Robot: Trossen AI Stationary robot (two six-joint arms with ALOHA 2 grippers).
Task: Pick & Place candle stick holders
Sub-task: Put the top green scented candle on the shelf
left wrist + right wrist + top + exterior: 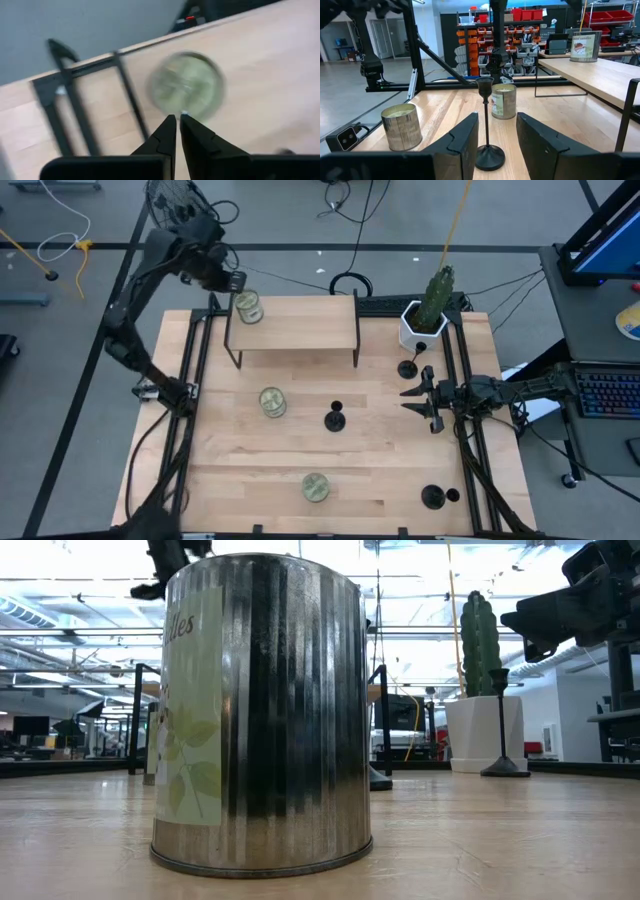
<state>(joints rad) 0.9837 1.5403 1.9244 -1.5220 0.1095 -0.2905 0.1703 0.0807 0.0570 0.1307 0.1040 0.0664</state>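
I see the slim black metal candle holder (489,125) upright beyond my right gripper's (495,137) open fingers; left gripper (177,120) closed above the shelf's ribbed metal tin (186,85).

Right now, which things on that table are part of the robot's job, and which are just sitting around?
Part of the job:
- three small black candle stick holders: one mid-table, one beside the planter, one at the near right corner

Just sitting about:
- three metal tins with greenish labels
- wooden shelf on black legs
- cactus in a white planter
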